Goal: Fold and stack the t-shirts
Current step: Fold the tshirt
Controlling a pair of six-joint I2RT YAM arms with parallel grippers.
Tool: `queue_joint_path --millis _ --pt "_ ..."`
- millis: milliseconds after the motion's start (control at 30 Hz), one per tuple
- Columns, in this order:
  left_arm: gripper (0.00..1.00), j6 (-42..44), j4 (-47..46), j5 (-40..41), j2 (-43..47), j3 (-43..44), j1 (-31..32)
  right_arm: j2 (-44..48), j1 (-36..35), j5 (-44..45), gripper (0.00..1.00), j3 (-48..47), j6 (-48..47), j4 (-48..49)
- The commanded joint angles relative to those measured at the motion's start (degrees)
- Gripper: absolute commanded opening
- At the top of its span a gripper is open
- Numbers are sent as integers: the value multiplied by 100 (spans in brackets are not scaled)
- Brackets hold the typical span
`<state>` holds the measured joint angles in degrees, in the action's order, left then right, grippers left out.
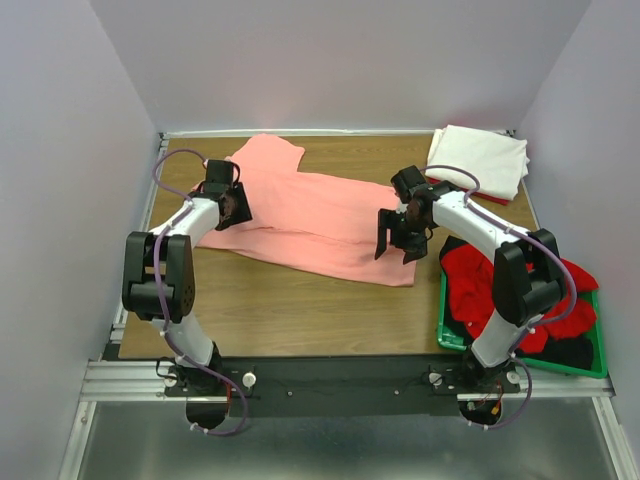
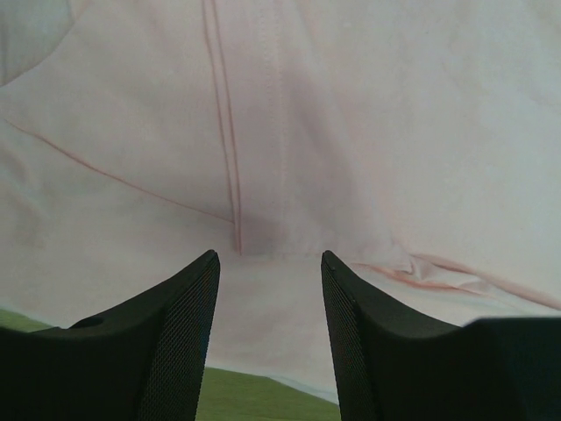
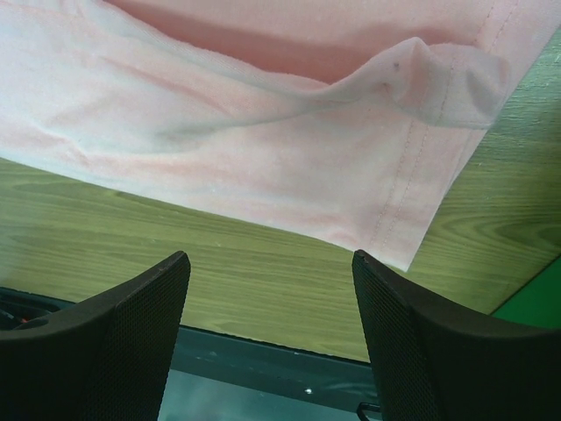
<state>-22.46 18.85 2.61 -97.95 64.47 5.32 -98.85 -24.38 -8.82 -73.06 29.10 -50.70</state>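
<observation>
Left tool point(image 2: 270, 260), right tool point(image 3: 272, 257) gape over salmon-pink t-shirt point(image 1: 320, 215).

This is a robotics lab work cell, not a home or a shop. A wooden table point(image 1: 300, 310) is closed on three sides by plain pale walls point(image 1: 350, 60). The left arm point(image 1: 165, 270) and the right arm point(image 1: 510, 270) are bolted to a metal rail point(image 1: 340, 375) at the near edge. Purple cables point(image 1: 160, 180) run along both arms.

Salmon-pink t-shirt point(image 1: 320, 215) spread centrally, white one point(image 1: 480, 160) folded far-right, red one point(image 1: 475, 290) seemingly crumpled
</observation>
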Motion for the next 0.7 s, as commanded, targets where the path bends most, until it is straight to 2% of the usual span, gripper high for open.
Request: queue_joint_path --millis 0,367,433,567,600,667 --pt "57 -66 189 292 -180 40 -31 15 4 144 81 -60 96 -46" --pt "50 -57 -83 178 -496 4 -31 -3 4 117 81 -60 113 -28" --pt "44 -40 -118 143 -593 31 -31 -12 4 100 81 -68 113 -28" --pt "43 -57 -136 55 -664 40 -31 6 4 108 81 -51 131 -28" --pt "39 -57 -136 64 -655 40 -31 6 4 108 81 -51 139 -28" --pt "37 -74 -119 64 -594 22 -31 15 4 108 82 -33 148 -28"
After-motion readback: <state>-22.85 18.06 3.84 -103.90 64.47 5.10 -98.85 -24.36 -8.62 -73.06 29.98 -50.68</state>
